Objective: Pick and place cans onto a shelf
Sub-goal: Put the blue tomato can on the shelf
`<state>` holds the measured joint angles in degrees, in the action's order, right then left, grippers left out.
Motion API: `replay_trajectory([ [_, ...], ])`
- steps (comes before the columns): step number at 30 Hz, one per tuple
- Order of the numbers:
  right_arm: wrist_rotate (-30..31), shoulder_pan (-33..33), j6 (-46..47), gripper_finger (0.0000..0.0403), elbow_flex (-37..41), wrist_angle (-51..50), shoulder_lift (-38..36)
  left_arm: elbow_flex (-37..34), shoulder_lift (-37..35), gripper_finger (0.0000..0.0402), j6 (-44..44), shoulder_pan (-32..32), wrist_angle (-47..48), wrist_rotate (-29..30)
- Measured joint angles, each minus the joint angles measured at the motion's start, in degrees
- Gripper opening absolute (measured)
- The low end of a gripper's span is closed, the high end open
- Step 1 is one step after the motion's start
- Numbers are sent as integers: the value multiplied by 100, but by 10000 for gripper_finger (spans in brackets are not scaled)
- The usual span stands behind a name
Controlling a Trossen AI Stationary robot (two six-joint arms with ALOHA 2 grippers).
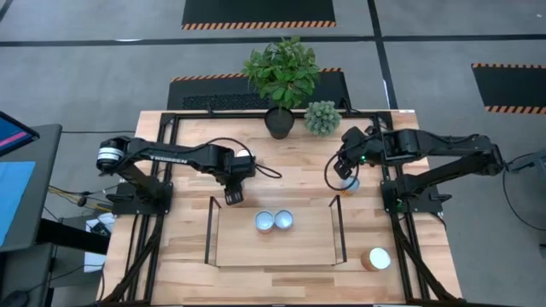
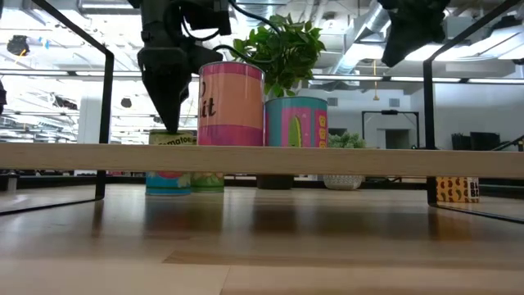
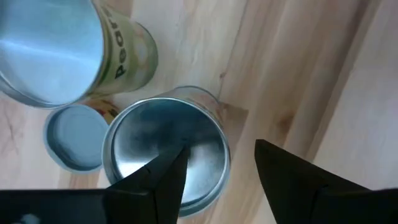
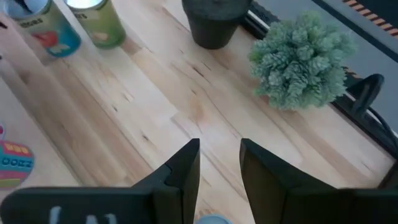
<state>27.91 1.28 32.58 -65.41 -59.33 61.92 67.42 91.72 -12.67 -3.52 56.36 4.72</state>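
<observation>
A light-wood table (image 1: 281, 179) with a black frame fills the middle of the high view. A low wooden shelf (image 1: 273, 243) sits at its lower centre, carrying two cans (image 1: 274, 221) side by side. Another can (image 1: 375, 258) stands at the table's lower right. A dark plant pot (image 1: 279, 122) and a small bushy plant (image 1: 322, 118) stand at the upper edge.

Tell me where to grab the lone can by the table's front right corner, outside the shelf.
Grip the can across its curved orange-tan sides, coming straight down from above. It stands upright, white top up, apart from the shelf, so fingers can straddle it. The right end effector, back near the small plant, is likely nearer.
</observation>
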Motion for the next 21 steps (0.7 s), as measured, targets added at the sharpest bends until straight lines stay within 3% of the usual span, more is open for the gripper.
replay_trajectory([
  [6, -1, 0, -2, 135, -4, 2, -17, 9, 167, 163, -91, 25, -15, 214],
  [12, 13, 0, -2, 132, -4, -7, -10, -18, -22, 21, -361, 134, -59, 212],
  [16, 26, 0, -2, 132, -4, -11, -8, 79, -101, 3, -694, 217, 165, 197],
  [21, 42, 0, 0, 132, -4, -17, -8, 999, -175, 0, -791, 450, 986, 380],
])
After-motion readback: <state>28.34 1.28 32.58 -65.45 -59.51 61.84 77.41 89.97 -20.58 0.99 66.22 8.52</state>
